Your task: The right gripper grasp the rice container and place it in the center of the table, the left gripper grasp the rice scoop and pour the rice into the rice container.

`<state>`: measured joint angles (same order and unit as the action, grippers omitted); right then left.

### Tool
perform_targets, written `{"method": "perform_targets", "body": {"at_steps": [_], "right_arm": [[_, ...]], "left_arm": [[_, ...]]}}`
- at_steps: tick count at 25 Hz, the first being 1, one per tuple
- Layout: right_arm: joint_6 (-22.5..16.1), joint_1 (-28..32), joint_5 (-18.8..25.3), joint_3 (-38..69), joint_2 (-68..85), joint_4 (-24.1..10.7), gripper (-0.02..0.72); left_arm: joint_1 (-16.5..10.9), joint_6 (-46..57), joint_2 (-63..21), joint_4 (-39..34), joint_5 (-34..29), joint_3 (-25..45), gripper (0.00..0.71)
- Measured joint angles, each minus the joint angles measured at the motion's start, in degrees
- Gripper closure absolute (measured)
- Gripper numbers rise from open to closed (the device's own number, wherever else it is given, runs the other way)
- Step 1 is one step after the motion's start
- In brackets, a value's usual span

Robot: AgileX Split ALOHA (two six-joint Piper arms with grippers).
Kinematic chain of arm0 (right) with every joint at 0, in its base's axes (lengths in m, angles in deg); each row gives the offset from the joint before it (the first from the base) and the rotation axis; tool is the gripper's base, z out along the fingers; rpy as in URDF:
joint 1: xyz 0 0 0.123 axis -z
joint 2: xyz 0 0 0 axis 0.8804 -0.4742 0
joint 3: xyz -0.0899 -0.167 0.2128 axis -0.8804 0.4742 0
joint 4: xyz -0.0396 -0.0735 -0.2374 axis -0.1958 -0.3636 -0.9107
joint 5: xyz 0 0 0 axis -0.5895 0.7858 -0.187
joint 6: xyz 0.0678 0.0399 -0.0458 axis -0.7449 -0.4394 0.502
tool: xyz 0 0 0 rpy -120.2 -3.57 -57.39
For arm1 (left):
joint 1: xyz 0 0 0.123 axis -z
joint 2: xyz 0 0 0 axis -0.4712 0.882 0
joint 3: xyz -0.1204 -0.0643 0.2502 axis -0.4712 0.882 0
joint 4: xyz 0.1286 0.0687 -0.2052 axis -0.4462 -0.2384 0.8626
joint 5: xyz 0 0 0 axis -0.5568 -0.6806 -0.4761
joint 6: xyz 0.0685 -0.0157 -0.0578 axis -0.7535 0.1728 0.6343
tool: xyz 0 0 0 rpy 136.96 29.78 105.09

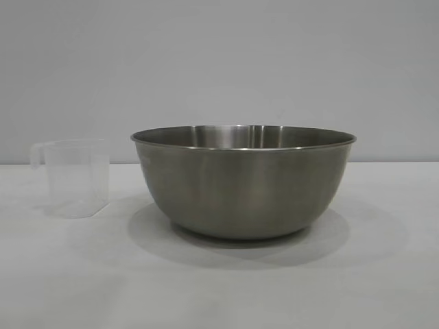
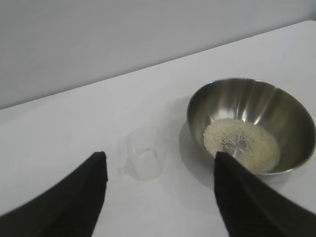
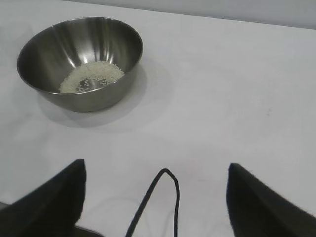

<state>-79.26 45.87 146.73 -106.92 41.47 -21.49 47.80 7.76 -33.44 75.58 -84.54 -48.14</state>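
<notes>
**A:** Where does it stand? The steel mixing bowl (image 1: 244, 181) sits upright on the white table (image 1: 384, 274), and both wrist views show the rice (image 2: 241, 144) lying as a pale patch in its bottom. The plastic measuring cup (image 1: 73, 177) stands upright beside it, apart from it, and looks empty.

**B:** So I'd judge the pour done and the cup set back down. What remains is only a clean withdrawal.

**A:** How to do that well?

**B:** Lift straight up and away from the cup, so no finger catches its loop handle and tips it. Avoid any sweep toward the bowl's rim.

**A:** And the left gripper (image 2: 158, 197)?

**B:** Its fingers (image 2: 74, 202) are spread wide, holding nothing and touching nothing. The cup lies ahead of it, between the two fingertips' lines but clear of both; the bowl is ahead too, off toward one finger, well above which the gripper hangs.

**A:** The right gripper (image 3: 155, 197)?

**B:** Also spread wide and empty, hanging over bare table. The bowl is well ahead of it and off to one side, not touched. A thin black cable (image 3: 155, 202) loops between its fingers. Neither arm shows in the exterior view.
</notes>
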Motion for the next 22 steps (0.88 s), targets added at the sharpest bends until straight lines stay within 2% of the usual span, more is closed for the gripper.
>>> {"method": "perform_targets", "body": {"at_steps": [6,10,13,17,22], "right_arm": [[0.0,0.0,0.0,0.0,0.0,0.0,0.178],[0.0,0.0,0.0,0.0,0.0,0.0,0.178],[0.0,0.0,0.0,0.0,0.0,0.0,0.178],[0.0,0.0,0.0,0.0,0.0,0.0,0.178],[0.0,0.0,0.0,0.0,0.0,0.0,0.178]], "left_arm": [[0.0,2.3,-5.1,1.1,-9.8,0.0,0.207],[0.0,2.5,-8.6,-3.2,-14.3,0.0,0.207],[0.0,2.5,-11.3,-6.4,-14.4,0.0,0.207],[0.0,2.6,-14.2,-6.8,-13.9,0.0,0.207],[0.0,2.6,-16.6,-5.8,-13.2,6.7,0.207]]}}
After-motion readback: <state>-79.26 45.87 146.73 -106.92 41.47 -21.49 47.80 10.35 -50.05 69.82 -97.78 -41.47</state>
